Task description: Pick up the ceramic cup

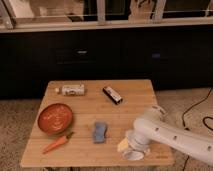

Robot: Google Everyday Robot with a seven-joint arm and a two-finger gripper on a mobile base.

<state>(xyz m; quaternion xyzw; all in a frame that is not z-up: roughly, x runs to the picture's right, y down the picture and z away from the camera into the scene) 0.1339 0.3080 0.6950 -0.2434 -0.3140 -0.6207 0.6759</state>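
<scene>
The ceramic cup (133,154) is a small white-to-cream cup with a round rim. It sits near the front right edge of the wooden table (95,107) and is partly covered by my arm. My gripper (128,146) is right at the cup, at the end of the white arm (170,135) that reaches in from the right. A cream patch shows just left of the gripper, and I cannot tell whether it belongs to the cup.
An orange-red round plate (55,118) is at the left, with a carrot (58,142) in front of it. A blue sponge (100,132) lies left of the cup. A white bottle (72,90) and a dark bar (113,95) lie at the back. A cable (197,112) runs on the floor at the right.
</scene>
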